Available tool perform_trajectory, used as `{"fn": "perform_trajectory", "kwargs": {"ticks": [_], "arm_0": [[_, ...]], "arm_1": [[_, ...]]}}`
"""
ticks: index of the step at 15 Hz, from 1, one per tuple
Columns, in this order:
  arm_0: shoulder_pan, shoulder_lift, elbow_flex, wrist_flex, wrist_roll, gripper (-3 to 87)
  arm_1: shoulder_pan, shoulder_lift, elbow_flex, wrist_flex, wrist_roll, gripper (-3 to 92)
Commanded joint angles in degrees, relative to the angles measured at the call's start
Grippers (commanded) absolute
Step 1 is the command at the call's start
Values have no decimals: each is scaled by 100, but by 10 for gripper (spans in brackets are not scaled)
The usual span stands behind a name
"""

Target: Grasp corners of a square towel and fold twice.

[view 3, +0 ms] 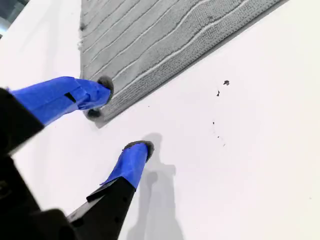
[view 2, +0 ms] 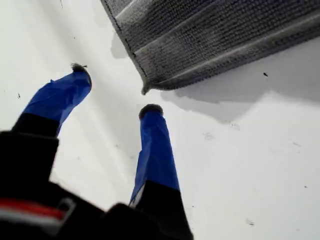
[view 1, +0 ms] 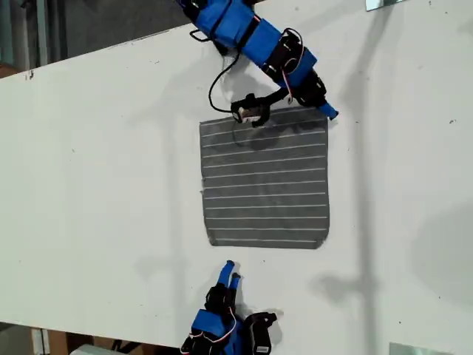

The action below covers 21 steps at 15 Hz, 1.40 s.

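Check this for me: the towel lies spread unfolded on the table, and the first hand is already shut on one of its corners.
Not right. My first hand is open and stops short of the corner, touching nothing, as the first wrist view shows. The towel does lie spread unfolded on the table.

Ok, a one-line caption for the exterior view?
Striped grey towel flat on white table, one blue gripper at its far edge, another near.
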Motion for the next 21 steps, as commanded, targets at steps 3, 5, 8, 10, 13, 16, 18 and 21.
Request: {"fn": "perform_trajectory", "kwargs": {"ticks": [3, 5, 8, 10, 13, 16, 18, 21], "arm_0": [[97, 18, 53, -53, 62, 213], [105, 26, 53, -53, 62, 211], [193, 35, 53, -53, -105, 210], [562, 44, 44, -88, -642, 208], [1266, 53, 9, -352, -1389, 205], [1371, 53, -97, -378, -1362, 203], [1389, 53, -519, -466, -1143, 206], [1389, -1687, -1775, -1362, -703, 210]], "arm_1": [[202, -167, 193, -633, -202, 279], [290, -123, 448, -765, -246, 279], [466, -18, 1160, -1362, -229, 218], [519, -211, 1547, -2145, -202, 102], [677, -299, 1547, -2347, -360, -1], [765, -211, 1468, -2048, -510, -1], [756, 229, 1327, -1090, -457, -1], [888, 510, 1336, -650, -606, -1]]}}
